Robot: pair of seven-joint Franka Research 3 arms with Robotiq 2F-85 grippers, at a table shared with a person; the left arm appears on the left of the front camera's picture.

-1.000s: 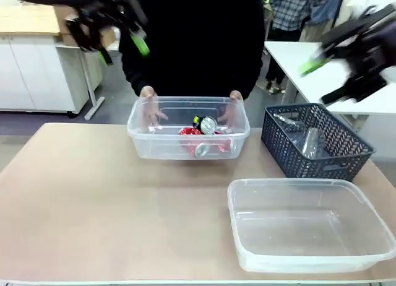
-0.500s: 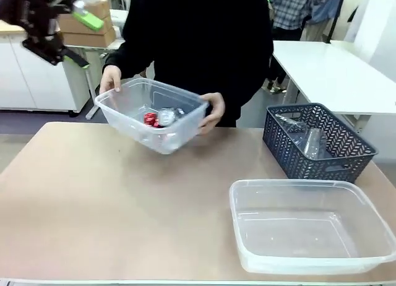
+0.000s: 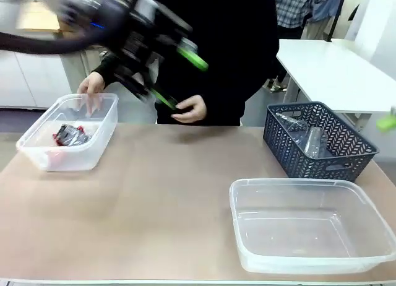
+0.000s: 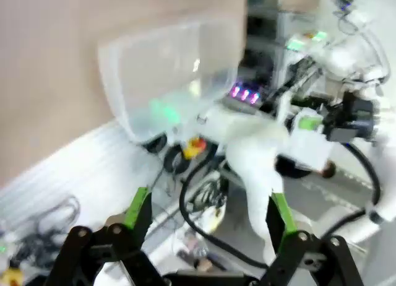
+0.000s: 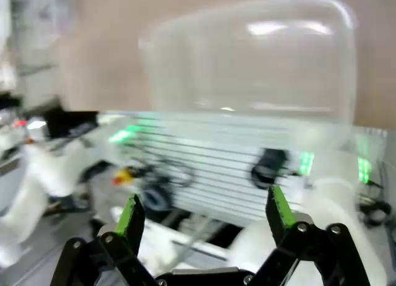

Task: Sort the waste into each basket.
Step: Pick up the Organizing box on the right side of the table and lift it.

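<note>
Meanwhile, the person's hand (image 3: pixel 93 88) had shifted the tub of cans (image 3: pixel 71 132) well left, below the open, empty left gripper (image 3: pixel 176 72); right gripper (image 5: pixel 201 215) also gaped, holding nothing, so neither was sorting anything just then.

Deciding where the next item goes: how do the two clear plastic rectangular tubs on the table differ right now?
The clear tub at the far left holds crushed red-and-silver cans; the clear tub at the near right looks empty. The person's hand rests on the left tub's far rim; nothing touches the right tub. The left tub looks smaller and deeper, the right one wider and shallower. Both are see-through, round-cornered, and sit upright on the table.
</note>
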